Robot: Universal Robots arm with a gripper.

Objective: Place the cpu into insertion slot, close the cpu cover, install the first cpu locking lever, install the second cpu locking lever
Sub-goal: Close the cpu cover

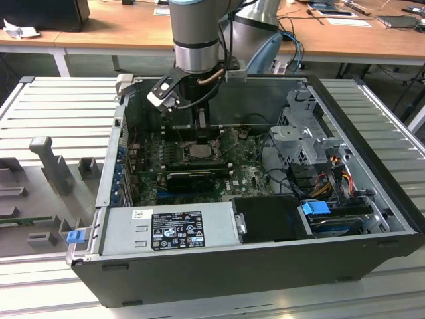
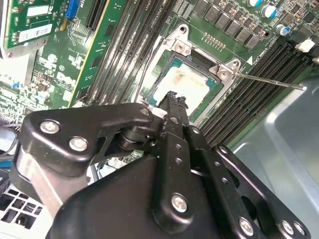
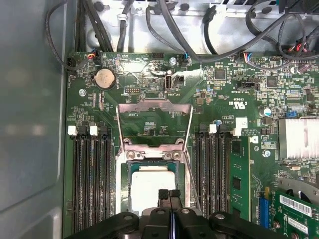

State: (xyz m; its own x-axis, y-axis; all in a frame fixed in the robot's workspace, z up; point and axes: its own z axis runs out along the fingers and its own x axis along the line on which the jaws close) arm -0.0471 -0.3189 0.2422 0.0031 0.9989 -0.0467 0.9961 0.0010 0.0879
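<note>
Exterior view, centre frame: your cpu [image 1: 199, 151] lies in its socket [image 1: 199, 161], with the gripper [image 1: 201, 137] poised directly over it, jaws pressed together. First wrist view has the cover [image 3: 154, 103] standing open beside the socket.

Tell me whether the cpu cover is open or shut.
Open: in the first wrist view the cpu cover is swung back, clear of the cpu, which lies uncovered.

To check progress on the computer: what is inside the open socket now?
A chip with a pale, stained top lies in the socket. The cover stands open, off it. The tool hides one edge of the chip.
</note>
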